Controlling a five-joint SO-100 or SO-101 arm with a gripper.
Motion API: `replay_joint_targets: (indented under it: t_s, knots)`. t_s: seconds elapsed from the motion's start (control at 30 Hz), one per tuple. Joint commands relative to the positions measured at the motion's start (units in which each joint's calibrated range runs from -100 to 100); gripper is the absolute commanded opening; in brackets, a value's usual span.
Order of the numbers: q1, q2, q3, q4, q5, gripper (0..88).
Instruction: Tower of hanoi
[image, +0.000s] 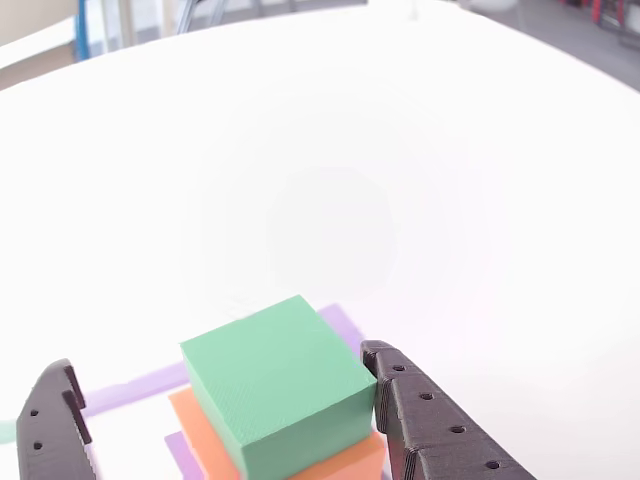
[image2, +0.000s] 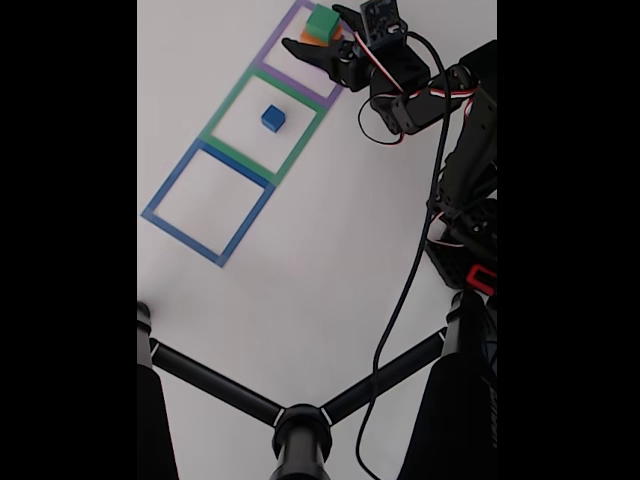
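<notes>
The tower of hanoi stack sits low in the other view. A green block (image: 275, 385) lies on an orange block (image: 205, 440), and a purple sliver (image: 181, 450) shows beneath them. My gripper (image: 218, 365) is open and straddles the green block. Its right finger (image: 430, 420) is close to the block's side and its left finger (image: 50, 425) stands well apart. In the fixed view the gripper (image2: 316, 28) is at the green block (image2: 322, 20) and orange block (image2: 308, 36), inside the purple taped square (image2: 285, 72). The small blue block (image2: 273, 118) rests alone in the green taped square (image2: 225, 135).
A blue taped square (image2: 165, 200) lies nearest the camera with nothing inside. My arm (image2: 465, 150) and its cables run down the right side. A black forked stand (image2: 300, 432) crosses the bottom. White tabletop (image: 350, 180) stretches beyond the stack.
</notes>
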Motion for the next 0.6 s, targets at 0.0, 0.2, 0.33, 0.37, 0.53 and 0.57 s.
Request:
replay_joint_targets:
  t_s: [0.0, 0.2, 0.33, 0.37, 0.53, 0.57]
  knots:
    - [-0.6, -0.2, 0.2, -1.6, 0.0, 26.1]
    - [-0.6, -0.2, 0.8, -1.6, 0.0, 21.6]
    - [-1.0, -0.3, 1.0, -1.6, 0.0, 17.1]
    - [-1.1, -0.4, 1.0, -1.6, 0.0, 15.5]
    - [-1.3, -0.5, 1.4, -1.8, 0.0, 13.1]
    - [-1.4, -0.5, 1.5, -1.8, 0.0, 12.9]
